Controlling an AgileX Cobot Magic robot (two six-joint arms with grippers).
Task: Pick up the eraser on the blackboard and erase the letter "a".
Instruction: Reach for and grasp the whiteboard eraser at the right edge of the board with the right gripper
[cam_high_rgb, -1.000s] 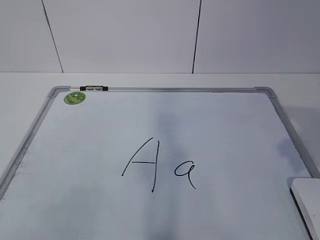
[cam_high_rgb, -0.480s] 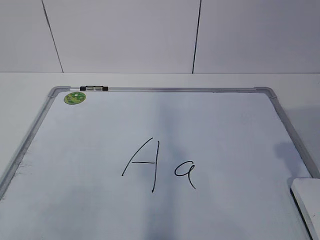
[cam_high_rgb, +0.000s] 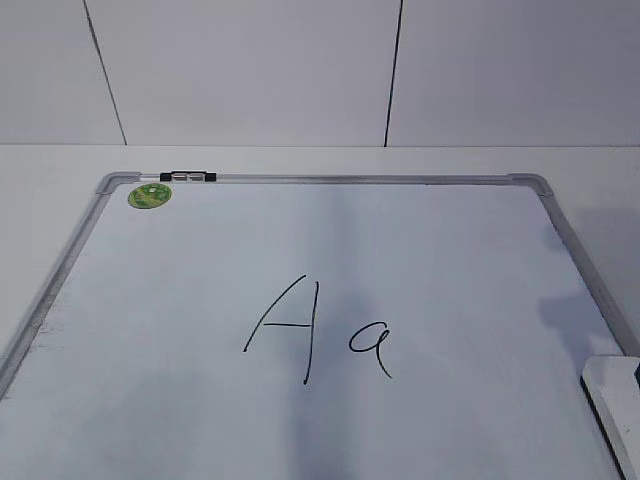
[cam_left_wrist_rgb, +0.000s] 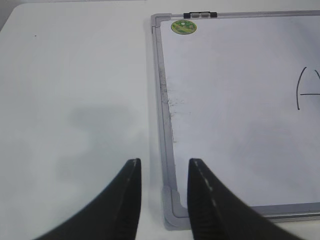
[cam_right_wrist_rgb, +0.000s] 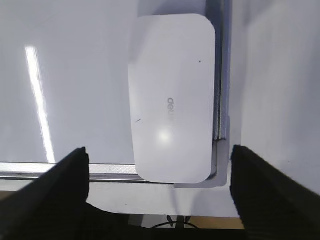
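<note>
Hovering my right gripper (cam_right_wrist_rgb: 160, 195) over the white oblong rounded plastic eraser (cam_right_wrist_rgb: 172, 97), fingers spread wide, either side of it, nothing pinched. Eraser lies flat at the near right corner of the large white dry-erase blackboard with grey aluminium frame (cam_high_rgb: 330, 180), pressed against the right rail. Left gripper (cam_left_wrist_rgb: 162, 200) idles above the board's near left corner, fingers parted, empty. The small handwritten black letter "a" (cam_high_rgb: 370, 348) sits mid-board, just right of a larger capital "A" (cam_high_rgb: 285, 330). Risks as I judge them: the finger on the frame side may land on the rail instead of the eraser's edge, and a sloppy wipe could smear the capital since both letters are close.
</note>
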